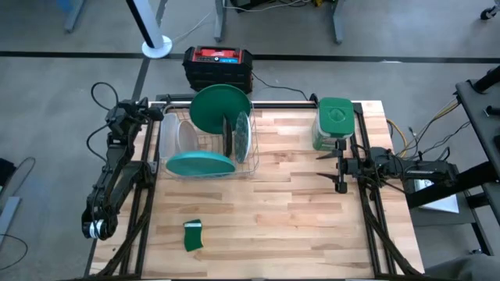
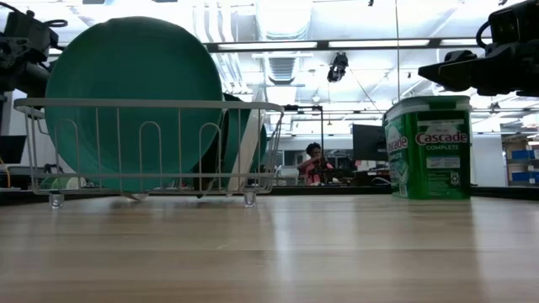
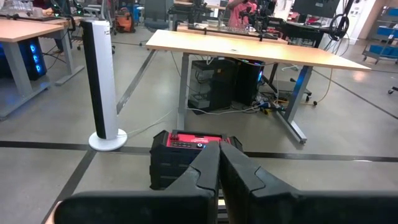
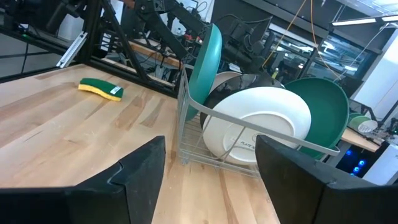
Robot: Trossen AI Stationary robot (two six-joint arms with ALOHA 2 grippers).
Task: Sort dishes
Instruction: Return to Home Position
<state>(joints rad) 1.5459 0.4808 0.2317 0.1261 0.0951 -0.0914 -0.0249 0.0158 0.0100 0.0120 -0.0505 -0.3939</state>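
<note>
Right gripper [image 4: 211,155]: spread, empty. Left gripper [image 3: 219,149]: pressed together, empty. Plates [image 4: 258,124] in rack [image 2: 152,104] ahead of right: probably stiff, slick, chippable; pinch exposed top rim.

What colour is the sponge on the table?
The sponge is green with a yellow layer; the right wrist view shows it best.

Robotics lab, desks [image 3: 249,46], computers [image 3: 239,81], cables
</note>
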